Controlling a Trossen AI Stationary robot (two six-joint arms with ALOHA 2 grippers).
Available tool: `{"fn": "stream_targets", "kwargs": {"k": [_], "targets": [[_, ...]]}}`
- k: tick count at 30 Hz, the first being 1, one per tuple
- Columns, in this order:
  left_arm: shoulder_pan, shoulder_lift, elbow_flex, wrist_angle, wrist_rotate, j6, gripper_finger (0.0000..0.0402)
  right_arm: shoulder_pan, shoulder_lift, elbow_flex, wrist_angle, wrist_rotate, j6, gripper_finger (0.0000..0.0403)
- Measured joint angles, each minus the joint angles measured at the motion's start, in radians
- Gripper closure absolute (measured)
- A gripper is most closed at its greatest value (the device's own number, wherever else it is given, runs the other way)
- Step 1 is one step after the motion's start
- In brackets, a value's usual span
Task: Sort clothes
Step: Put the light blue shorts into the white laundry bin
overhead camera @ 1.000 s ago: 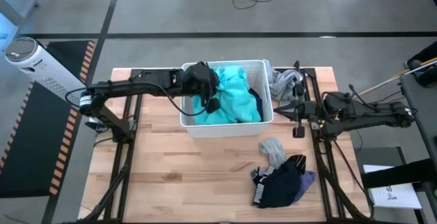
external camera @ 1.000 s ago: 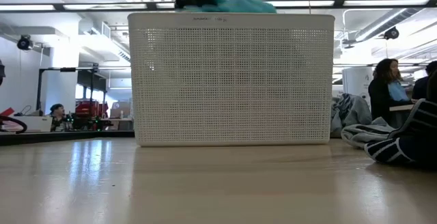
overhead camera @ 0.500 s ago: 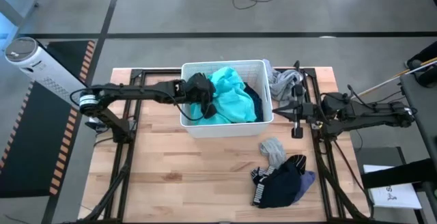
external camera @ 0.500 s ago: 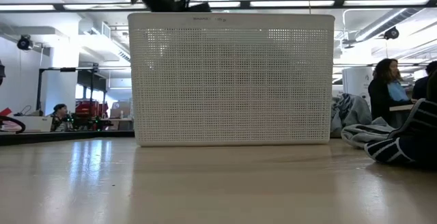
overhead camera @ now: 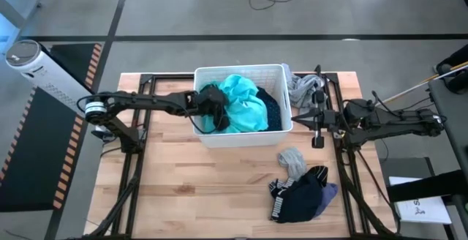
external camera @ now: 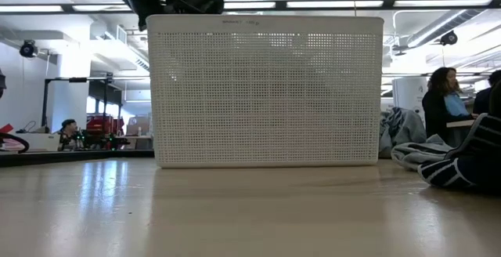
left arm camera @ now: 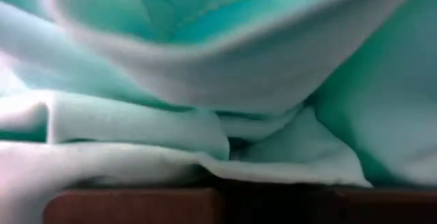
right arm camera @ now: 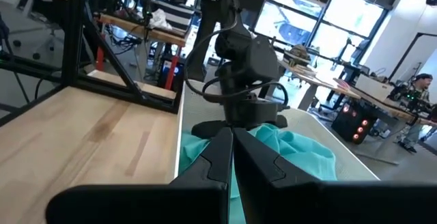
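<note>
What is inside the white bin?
The white bin holds a teal garment over a dark one. The left gripper reaches in. Anything underneath is hidden.

- The bin (overhead camera: pixel 243 133) stands on the bench (overhead camera: pixel 190 189), at its far middle.
- The large garment (overhead camera: pixel 245 105) lies in the bin.
- A heap of clothes (overhead camera: pixel 301 187) lies near and right of the bin.
- More clothes (overhead camera: pixel 301 88) lie just right of the bin.

Surface (overhead camera: pixel 190 189): pale wood planks, smooth, faint sheen.
Bin (external camera: pixel 266 92): white perforated plastic, matt.
Teal garment (overhead camera: pixel 245 108): soft fleecy cloth, matt.
Frame (overhead camera: pixel 135 159): black metal.
</note>
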Motion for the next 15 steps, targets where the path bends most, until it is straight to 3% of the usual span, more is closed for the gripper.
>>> {"fn": "stream_targets", "kwargs": {"k": [8, 15], "targets": [[-0.002, 0.000, 0.120, -0.063, 0.001, 0.006, 0.0346, 0.000, 0.000, 0.000, -0.001, 0.000, 0.000, 0.0403], [-0.015, 0.000, 0.266, -0.147, 0.001, 0.031, 0.0287, 0.000, 0.000, 0.000, -0.011, 0.000, -0.001, 0.0403]]}}
